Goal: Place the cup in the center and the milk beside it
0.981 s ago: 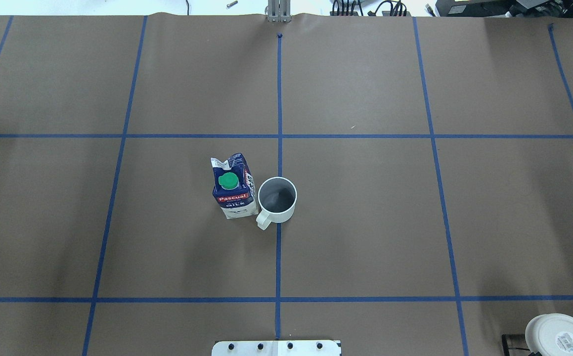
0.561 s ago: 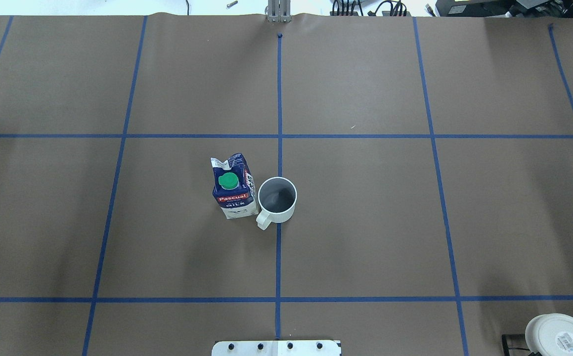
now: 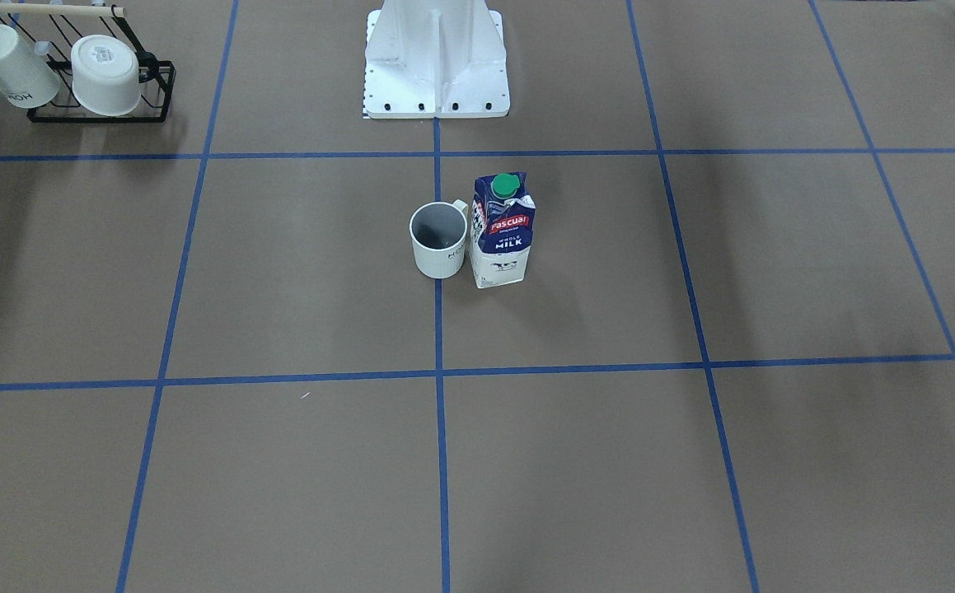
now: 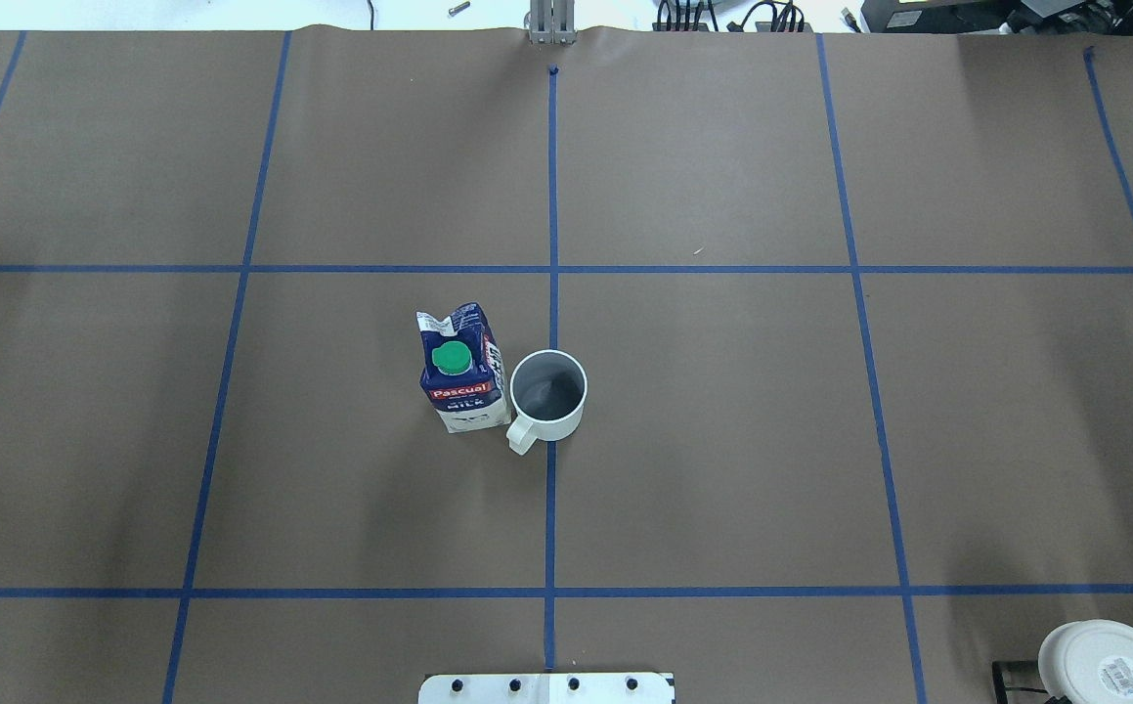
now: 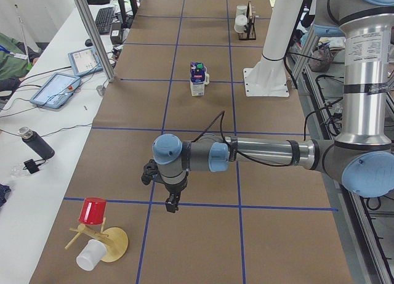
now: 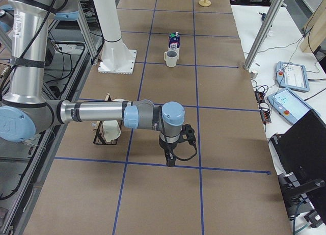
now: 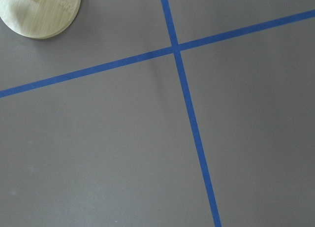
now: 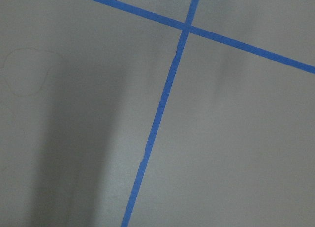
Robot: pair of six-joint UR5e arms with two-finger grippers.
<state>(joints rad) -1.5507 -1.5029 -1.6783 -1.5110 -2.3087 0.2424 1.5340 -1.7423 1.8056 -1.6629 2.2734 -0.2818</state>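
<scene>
The white cup (image 4: 547, 391) stands upright on the central blue tape line (image 4: 551, 303), at the center of the brown surface. The milk carton (image 4: 463, 376) stands upright right beside it, touching or nearly touching. Both also show in the front-facing view, cup (image 3: 438, 240) and milk (image 3: 503, 231). My left gripper (image 5: 170, 205) hangs over a tape crossing far from them, near the table's left end. My right gripper (image 6: 170, 161) hangs likewise near the right end. Both show only in side views, so I cannot tell whether they are open or shut. Nothing shows in either.
A black rack (image 3: 90, 82) holding two wider white cups stands near the robot's right side. A wooden stand (image 5: 98, 235) with a red cup and a white cup sits at the table's left end. The white robot base (image 3: 436, 74) is behind the carton.
</scene>
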